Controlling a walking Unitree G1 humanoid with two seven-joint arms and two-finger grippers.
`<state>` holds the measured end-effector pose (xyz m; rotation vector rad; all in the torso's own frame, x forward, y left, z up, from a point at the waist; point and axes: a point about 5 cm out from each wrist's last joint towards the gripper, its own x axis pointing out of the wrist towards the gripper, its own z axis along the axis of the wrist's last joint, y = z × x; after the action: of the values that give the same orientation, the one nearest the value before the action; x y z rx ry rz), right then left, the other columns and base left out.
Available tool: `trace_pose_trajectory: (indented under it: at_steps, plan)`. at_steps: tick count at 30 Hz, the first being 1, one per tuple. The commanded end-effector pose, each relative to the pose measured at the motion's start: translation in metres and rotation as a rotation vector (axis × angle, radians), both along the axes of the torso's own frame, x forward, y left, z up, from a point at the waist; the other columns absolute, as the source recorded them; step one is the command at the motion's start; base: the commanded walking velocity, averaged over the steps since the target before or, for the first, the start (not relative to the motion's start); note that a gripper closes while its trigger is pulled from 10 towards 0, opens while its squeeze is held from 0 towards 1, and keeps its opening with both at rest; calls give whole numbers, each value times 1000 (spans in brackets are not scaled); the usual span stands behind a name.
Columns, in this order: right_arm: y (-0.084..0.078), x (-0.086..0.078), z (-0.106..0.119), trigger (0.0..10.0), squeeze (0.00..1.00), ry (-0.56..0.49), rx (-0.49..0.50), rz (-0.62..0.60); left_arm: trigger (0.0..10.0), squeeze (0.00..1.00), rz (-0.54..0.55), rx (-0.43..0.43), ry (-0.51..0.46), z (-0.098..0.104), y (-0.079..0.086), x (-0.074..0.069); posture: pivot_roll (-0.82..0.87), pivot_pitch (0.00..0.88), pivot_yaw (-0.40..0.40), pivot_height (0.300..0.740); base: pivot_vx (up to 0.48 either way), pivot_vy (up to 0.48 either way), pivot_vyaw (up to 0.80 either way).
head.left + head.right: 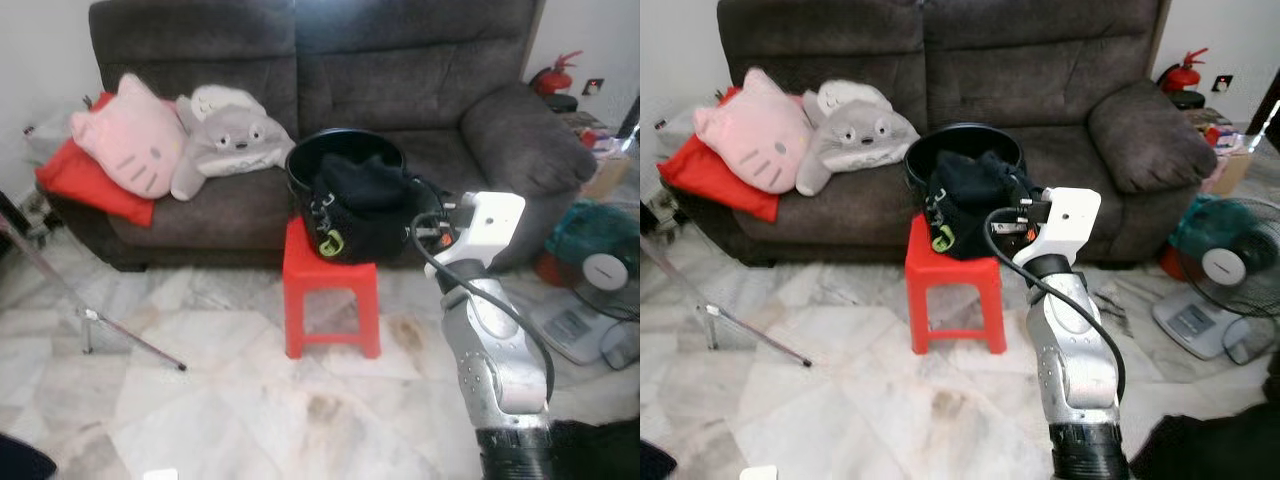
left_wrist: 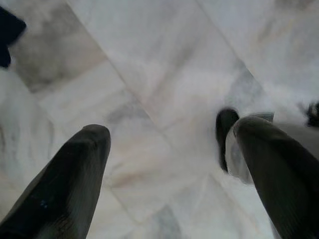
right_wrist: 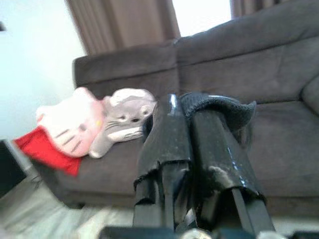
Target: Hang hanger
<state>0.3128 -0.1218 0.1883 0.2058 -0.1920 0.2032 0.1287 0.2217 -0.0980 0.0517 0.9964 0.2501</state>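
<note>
Right gripper (image 3: 187, 144) first: its two glossy black fingers (image 3: 167, 134) are closed on a piece of dark cloth, pointing at the black round bucket (image 1: 345, 150) stuffed with dark cloth (image 1: 362, 180) on the red plastic stool (image 1: 330, 300). Any hanger is hard to pick out in that dark heap; I can't tell where it sits. The silver right arm (image 1: 1070, 340) with its white wrist block is to the right of the bucket. Left gripper (image 2: 169, 149) hangs over the pale marble floor (image 2: 149, 59), fingers spread wide and empty. Behind, a dark grey fabric sofa (image 1: 400, 70) holds a pink cat plush (image 1: 130, 135), a grey plush (image 1: 230, 130) and a red cushion (image 1: 85, 180).
</note>
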Motion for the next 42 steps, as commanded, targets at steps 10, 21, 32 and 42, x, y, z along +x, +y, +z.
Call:
trace_pose_trajectory:
  at_steps: [10, 21, 32, 42]
  plan:
    - [16, 1, 8, 10000, 0, -34, -73, 157, 10000, 0, 12, 19, 2, 0, 2, 0, -212, 0, 65, 740, -310, 0, 0]
    - [26, -2, 7, 10000, 0, -32, -88, 258, 10000, 0, 17, 23, -4, 1, 4, 1, -208, 0, 64, 740, -311, 0, 0]
    - [-26, 28, -61, 10000, 0, 381, 134, -181, 10000, 0, 15, 39, -4, 1, 6, -2, -186, 0, 61, 740, -56, 0, 0]
    - [-23, 22, -97, 10000, 0, 456, 126, -135, 10000, 0, 24, 34, -8, 2, 8, -2, -175, 0, 60, 740, 0, 0, 0]
